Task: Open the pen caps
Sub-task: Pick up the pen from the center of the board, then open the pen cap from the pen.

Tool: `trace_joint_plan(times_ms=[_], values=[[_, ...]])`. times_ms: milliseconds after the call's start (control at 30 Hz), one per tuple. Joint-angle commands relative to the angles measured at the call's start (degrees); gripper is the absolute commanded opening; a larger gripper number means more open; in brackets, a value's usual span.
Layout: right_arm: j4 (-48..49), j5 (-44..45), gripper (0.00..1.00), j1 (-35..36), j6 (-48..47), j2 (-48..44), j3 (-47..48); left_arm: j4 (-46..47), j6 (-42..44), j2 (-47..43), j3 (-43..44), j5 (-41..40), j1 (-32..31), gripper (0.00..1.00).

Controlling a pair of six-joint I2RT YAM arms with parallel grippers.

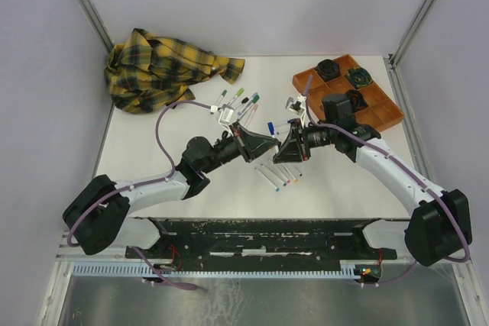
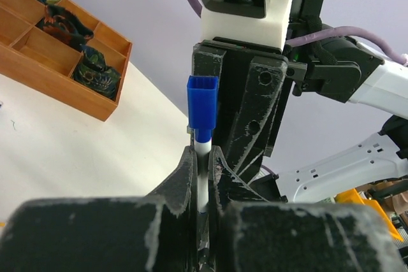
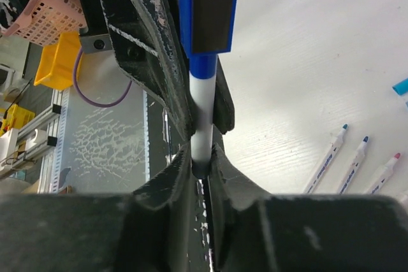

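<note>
The left gripper (image 2: 203, 157) is clenching a white pen barrel (image 3: 203, 113) above the table (image 3: 306, 62), the blue cap (image 2: 203, 103) sitting on its tip, and I can't tell whether the right gripper (image 3: 203, 154) is gripping, so a tug is risking dragging the whole barrel loose.

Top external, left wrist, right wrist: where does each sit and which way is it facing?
Top external: above and behind the bases, looking down on the table; both arms show whole.
Left wrist: on the left arm, looking along the left gripper towards the orange tray; own fingers show.
Right wrist: on the right arm, looking along the right gripper towards the left arm's side; own fingers show.
Shared: both wrist views show the blue cap on its white barrel.
</note>
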Motion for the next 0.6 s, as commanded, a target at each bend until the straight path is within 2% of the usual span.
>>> trace_joint_plan(times_ms=[0, 133, 333, 467, 567], values=[[3.71, -2.69, 0.28, 0.35, 4.39, 0.07, 2.87, 7.65, -2.16, 0.85, -0.55, -1.46, -0.22, 0.03], [8.74, -2.46, 0.38, 0.25, 9.19, -0.62, 1.08, 12.54, -2.73, 1.96, -2.4, -3.94, -1.28, 0.03], [10.83, -1.74, 0.37, 0.05, 11.54, -0.68, 0.44, 16.91, -3.37, 3.31, -3.65, -5.94, -2.09, 0.03], [11.41, -1.32, 0.31, -0.05, 12.26, -0.38, 0.28, 18.15, -3.48, 3.54, -3.93, -6.6, -2.36, 0.03], [11.32, -1.21, 0.19, -0.07, 12.35, -0.07, 0.27, 18.69, -3.55, 3.81, -4.17, -6.82, -2.55, 0.03]])
